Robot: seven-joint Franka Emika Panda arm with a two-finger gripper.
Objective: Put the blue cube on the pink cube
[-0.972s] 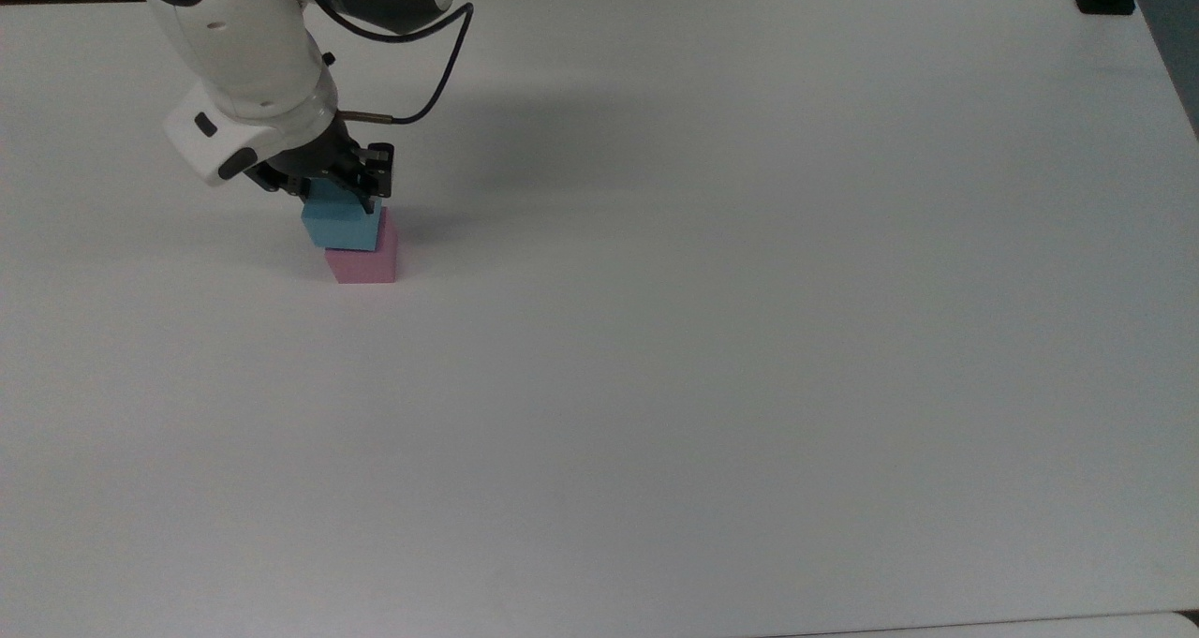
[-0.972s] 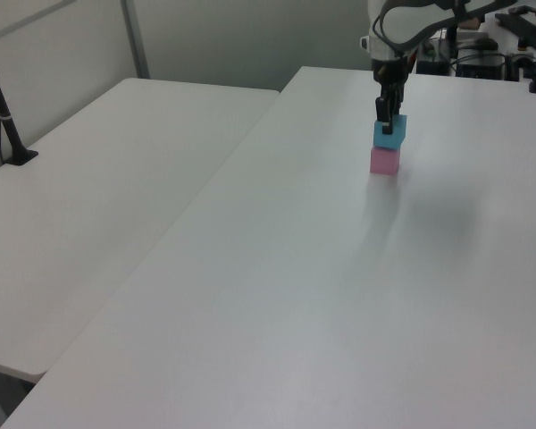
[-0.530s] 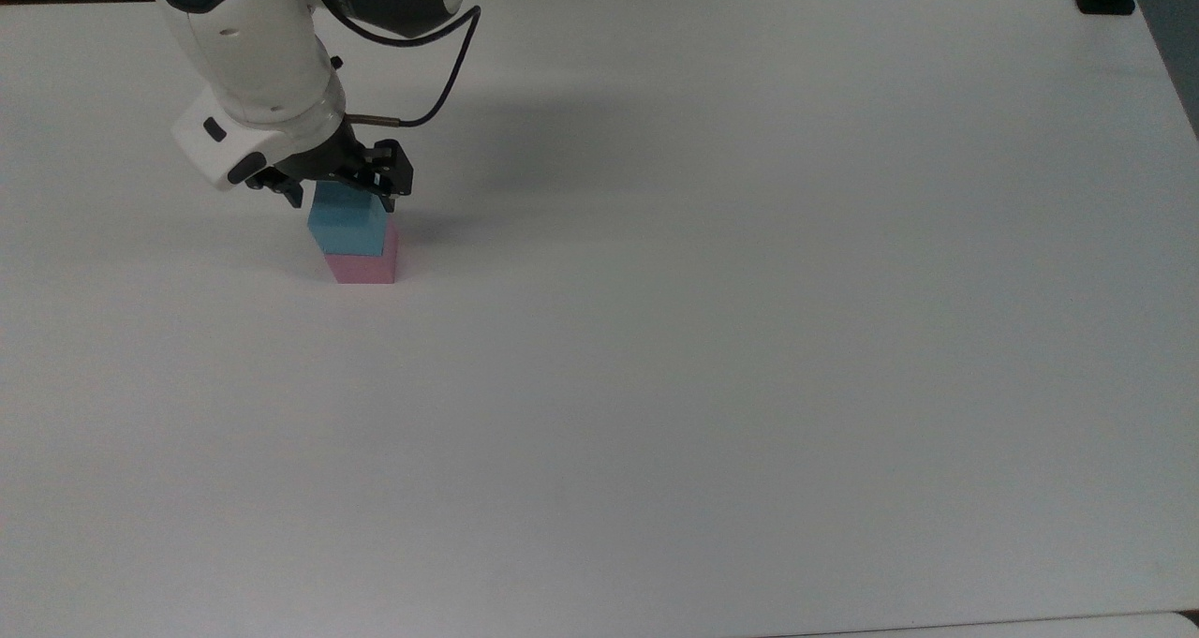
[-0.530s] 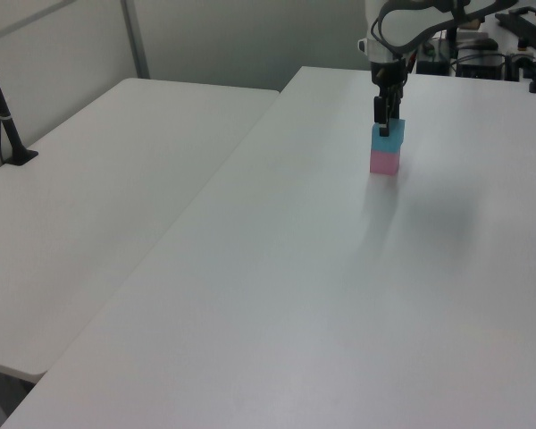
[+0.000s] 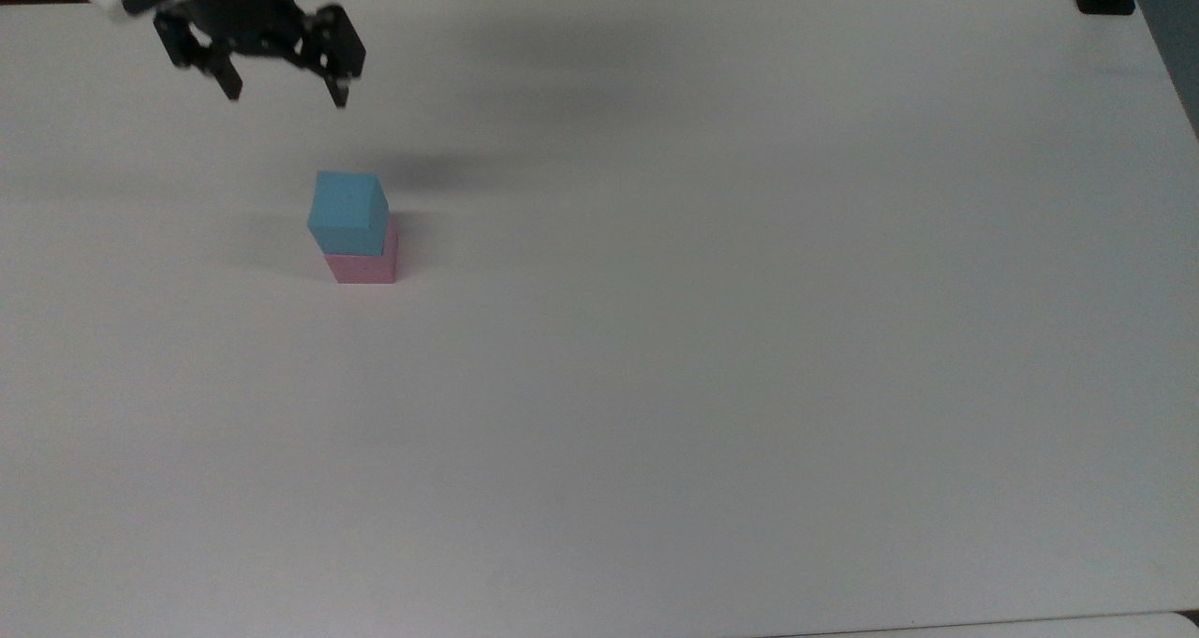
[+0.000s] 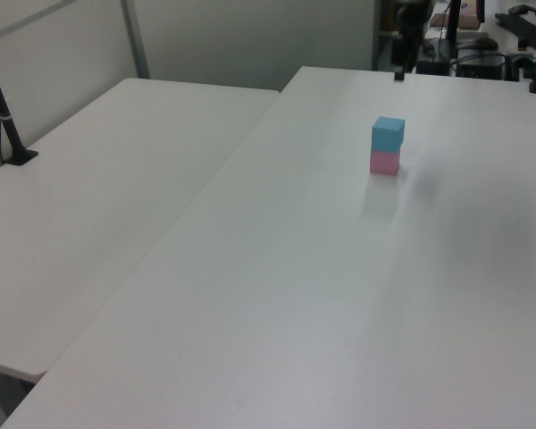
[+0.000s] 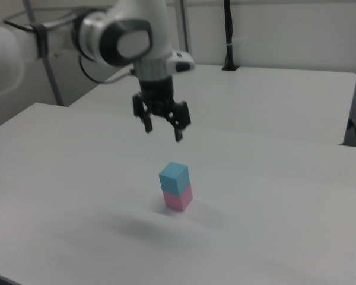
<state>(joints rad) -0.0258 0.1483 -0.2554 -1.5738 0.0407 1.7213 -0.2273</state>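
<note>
- The small light sky-blue matte cube (image 5: 347, 212) sits on top of the small pastel pink matte cube (image 5: 363, 265), both near the far-left part of the white table (image 5: 712, 338) in the top view. Nothing else stands near them.
- The robot's black two-finger gripper (image 5: 284, 95) hangs well above the stack, its fingers spread wide with nothing between them. In the right view the gripper (image 7: 163, 133) is clear of the blue cube (image 7: 174, 177), with open air between.
- To my eye the stacking looks done, so the remaining worry is whether the stack holds.
- The blue cube is not squared up on the pink cube (image 7: 178, 198). In the top view it looks shifted toward the top view's left and slightly turned, so some of it may overhang. With an overhang, a bump to the table could slide or tip it off.
- If the arm swings low across the table on its way off, a finger could clip the blue cube and knock it down. Going up or away from the stack would avoid that.
- In the left view the blue cube (image 6: 388, 133) looks fairly level on the pink cube (image 6: 384, 162), so I would judge a fall unlikely if nothing touches it.
</note>
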